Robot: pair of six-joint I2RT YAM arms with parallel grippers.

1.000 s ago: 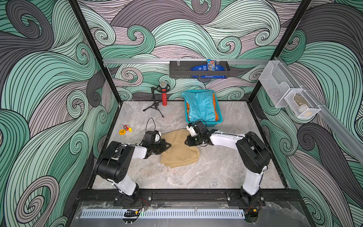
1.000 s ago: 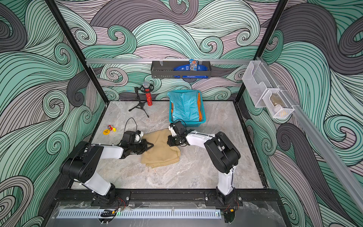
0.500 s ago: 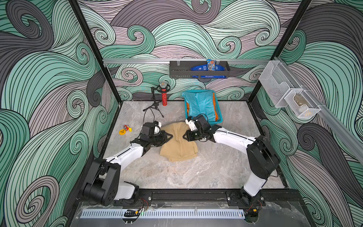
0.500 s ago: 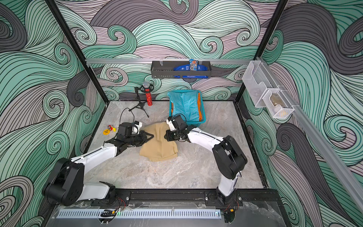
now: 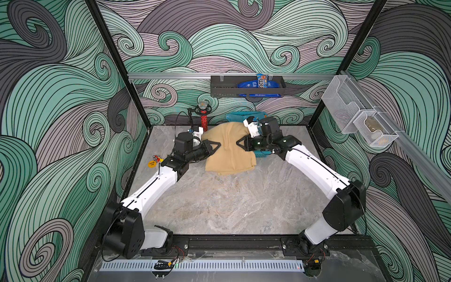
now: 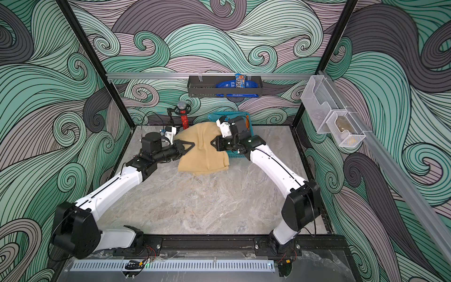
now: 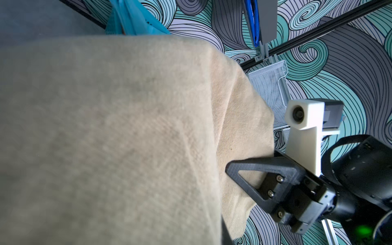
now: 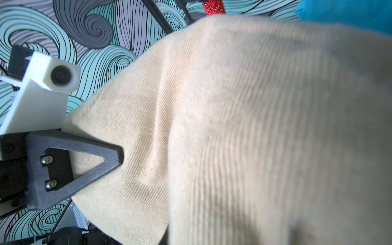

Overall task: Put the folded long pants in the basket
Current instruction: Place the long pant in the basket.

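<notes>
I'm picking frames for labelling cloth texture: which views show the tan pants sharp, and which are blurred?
In both top views the folded tan cloth pants are evenly lit and fairly sharp, with no glare. In the left wrist view the near cloth is out of focus; the weave is crisp only beside the right claw. The right wrist view is the same: sharp weave near the left claw, blur closer in.

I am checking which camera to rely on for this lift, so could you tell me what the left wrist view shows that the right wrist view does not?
Only the left wrist view shows the right gripper shut on the tan pants, plus the white wire bins and black wall rack. Only the right wrist view shows the left gripper shut on the pants and the red microphone stand. Both show the tan cloth filling the frame and some turquoise beyond it.
</notes>
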